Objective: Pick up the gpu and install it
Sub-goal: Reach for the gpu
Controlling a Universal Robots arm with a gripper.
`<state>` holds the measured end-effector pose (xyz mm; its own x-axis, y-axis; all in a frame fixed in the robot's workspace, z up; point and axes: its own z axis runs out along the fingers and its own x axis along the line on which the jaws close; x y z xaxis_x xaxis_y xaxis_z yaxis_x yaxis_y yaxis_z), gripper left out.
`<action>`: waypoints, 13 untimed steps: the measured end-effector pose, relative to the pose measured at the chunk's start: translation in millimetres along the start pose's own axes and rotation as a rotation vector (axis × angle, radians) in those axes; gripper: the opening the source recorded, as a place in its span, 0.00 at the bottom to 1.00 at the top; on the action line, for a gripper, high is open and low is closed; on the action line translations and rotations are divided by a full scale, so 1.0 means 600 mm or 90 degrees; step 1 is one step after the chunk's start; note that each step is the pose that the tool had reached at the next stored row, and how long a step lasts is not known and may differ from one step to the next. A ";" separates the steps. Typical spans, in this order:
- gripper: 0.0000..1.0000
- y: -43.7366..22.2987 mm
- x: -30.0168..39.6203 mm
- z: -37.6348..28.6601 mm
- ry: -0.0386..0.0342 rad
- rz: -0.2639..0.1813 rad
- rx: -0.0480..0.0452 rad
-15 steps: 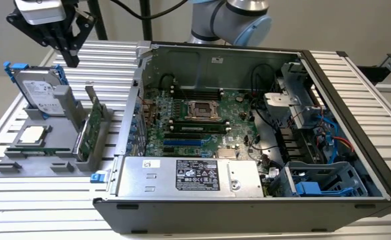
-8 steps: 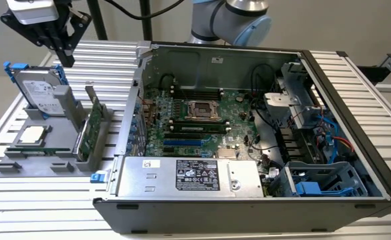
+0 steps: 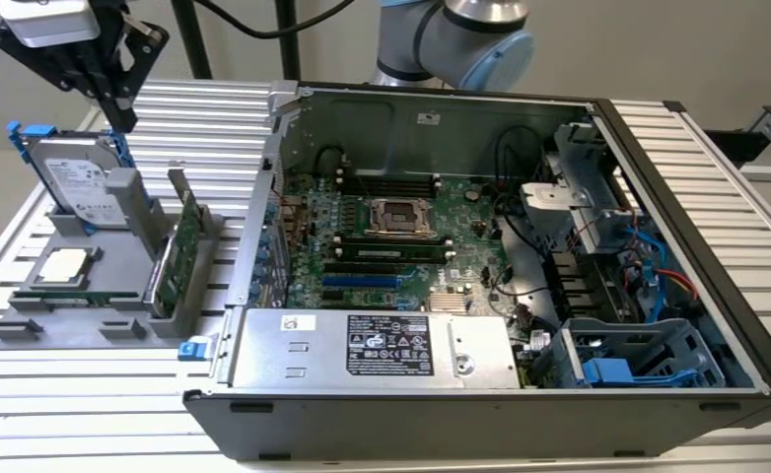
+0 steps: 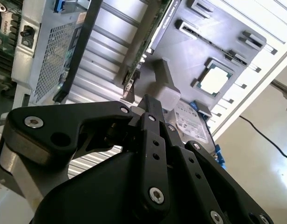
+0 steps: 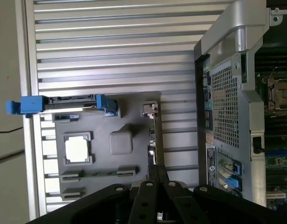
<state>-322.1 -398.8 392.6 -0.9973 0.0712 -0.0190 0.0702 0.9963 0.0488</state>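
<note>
A ribbed metal table (image 3: 43,394) holds a grey rack (image 3: 109,296). The pincer (image 3: 120,113) hangs clenched and empty; the graphics card (image 3: 175,258) stands upright in the rack, below it, toward the computer case (image 3: 491,414).

I read nothing: the black label (image 3: 388,345) on the power supply (image 3: 280,360), six o'clock in the case (image 3: 491,424), and the sticker (image 3: 90,197) on the hard drive (image 3: 59,153) carry print too fine.

A robotics lab: a slatted aluminium bench (image 3: 708,148) carries an open computer case (image 3: 491,422) and a grey parts fixture (image 3: 63,323), with a robot arm (image 3: 471,39) behind it.
</note>
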 end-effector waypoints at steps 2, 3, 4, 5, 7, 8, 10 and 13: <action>0.00 0.000 0.004 0.000 0.0000 0.000 0.0000; 0.00 0.000 0.006 0.000 0.0000 0.000 0.0000; 0.00 -0.001 0.008 0.000 0.0000 0.000 0.0000; 0.00 -0.001 0.011 0.000 0.0000 0.000 0.0000; 0.00 -0.001 0.015 0.000 0.0000 0.000 0.0000; 0.00 -0.001 0.017 0.000 0.0000 0.000 0.0000; 0.00 -0.001 0.018 0.000 0.0000 0.000 0.0000; 0.00 -0.001 0.018 0.000 0.0000 0.000 0.0000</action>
<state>-333.0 -398.8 392.6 -0.9973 0.0712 -0.0190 0.0702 0.9963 0.0487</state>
